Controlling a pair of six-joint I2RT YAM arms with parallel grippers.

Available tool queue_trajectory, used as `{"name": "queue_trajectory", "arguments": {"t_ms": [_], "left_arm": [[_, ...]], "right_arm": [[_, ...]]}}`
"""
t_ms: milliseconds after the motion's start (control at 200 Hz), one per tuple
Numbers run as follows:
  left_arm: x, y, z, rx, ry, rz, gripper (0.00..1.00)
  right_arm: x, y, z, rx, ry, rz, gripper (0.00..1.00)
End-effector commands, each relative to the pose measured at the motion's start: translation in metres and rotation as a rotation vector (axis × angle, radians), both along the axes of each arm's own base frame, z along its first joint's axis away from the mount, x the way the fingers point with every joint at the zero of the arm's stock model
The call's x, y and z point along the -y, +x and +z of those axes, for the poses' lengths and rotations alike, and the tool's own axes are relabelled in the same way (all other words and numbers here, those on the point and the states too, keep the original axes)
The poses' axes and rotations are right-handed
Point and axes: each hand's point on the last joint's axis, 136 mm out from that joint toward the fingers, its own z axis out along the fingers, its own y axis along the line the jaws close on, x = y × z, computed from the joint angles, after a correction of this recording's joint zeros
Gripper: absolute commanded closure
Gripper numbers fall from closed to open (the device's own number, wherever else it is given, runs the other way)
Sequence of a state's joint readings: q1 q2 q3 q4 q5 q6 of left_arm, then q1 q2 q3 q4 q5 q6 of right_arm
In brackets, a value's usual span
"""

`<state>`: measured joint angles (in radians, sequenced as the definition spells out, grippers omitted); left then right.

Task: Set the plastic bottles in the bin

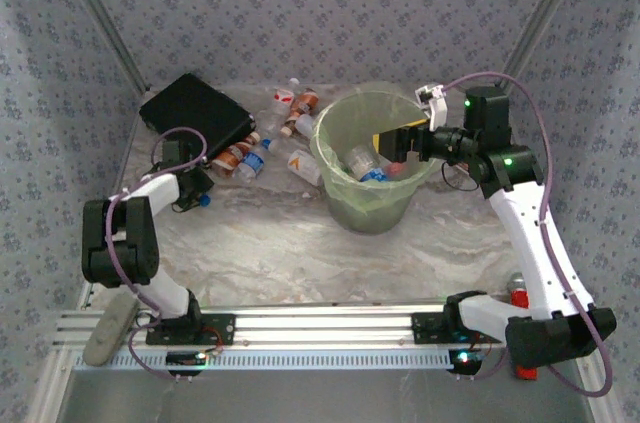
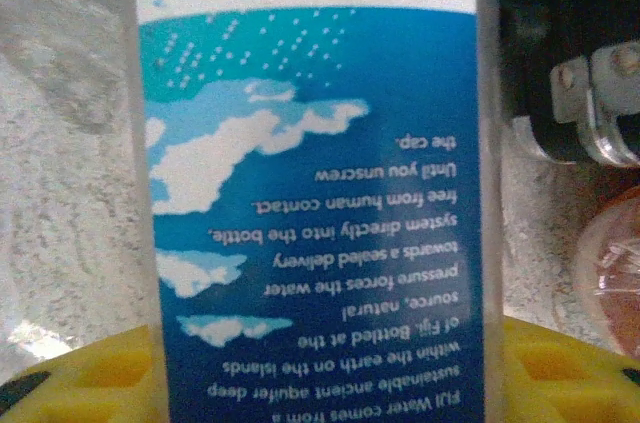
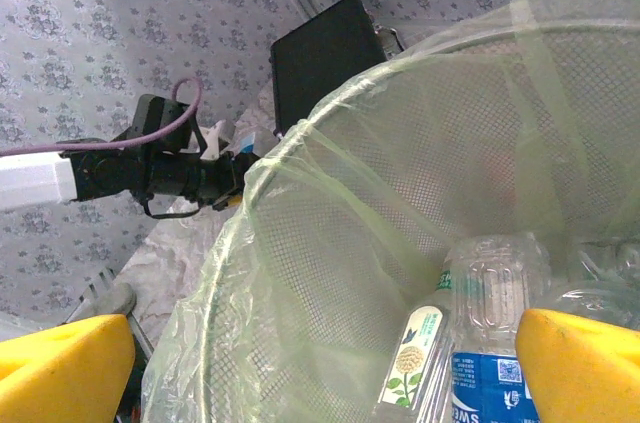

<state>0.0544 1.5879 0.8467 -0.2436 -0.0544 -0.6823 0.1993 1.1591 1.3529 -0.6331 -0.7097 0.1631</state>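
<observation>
While several plastic bottles (image 1: 365, 163) already lie inside the bin (image 1: 365, 211), the right hand (image 1: 392, 143) hovers released and empty over its rim, the left hand (image 1: 200, 193) straddles a blue-labelled bottle (image 2: 320, 193) left of the bin, grip not determinable, and more loose bottles (image 1: 290, 123) there await transfer.

The left arm (image 1: 120, 238) folds at the elbow and reaches low and forward. Its left tool (image 1: 198, 193) is closed, yellow fingers (image 2: 90, 373) against both sides of a blue-labelled bottle (image 2: 310, 193). The right arm (image 1: 530, 233) rises tall and bends leftward, holding the right tool (image 1: 392, 143) high with its fingers spread wide.
</observation>
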Motion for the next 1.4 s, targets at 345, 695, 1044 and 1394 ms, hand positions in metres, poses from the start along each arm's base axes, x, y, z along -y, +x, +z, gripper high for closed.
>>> {"name": "queue_trajectory", "arguments": {"t_ms": [345,695,1044,1394], "left_arm": [[0.101,-0.021,0.137,0.401,-0.133,-0.343,0.58],[0.24,-0.07,0.283,0.866,-0.375,-0.863,0.67],[0.294,-0.08,0.322,0.935,-0.422,-1.021,0.68],[0.3,-0.08,0.325,0.938,-0.411,-1.029,0.61]], "right_arm": [[-0.048,0.024,0.032,0.033,0.04,0.07,0.01],[-0.147,0.046,0.048,-0.04,0.129,0.18,0.11],[-0.18,0.055,0.035,-0.098,0.13,0.249,0.1],[-0.181,0.058,0.039,-0.087,0.136,0.256,0.4]]}}
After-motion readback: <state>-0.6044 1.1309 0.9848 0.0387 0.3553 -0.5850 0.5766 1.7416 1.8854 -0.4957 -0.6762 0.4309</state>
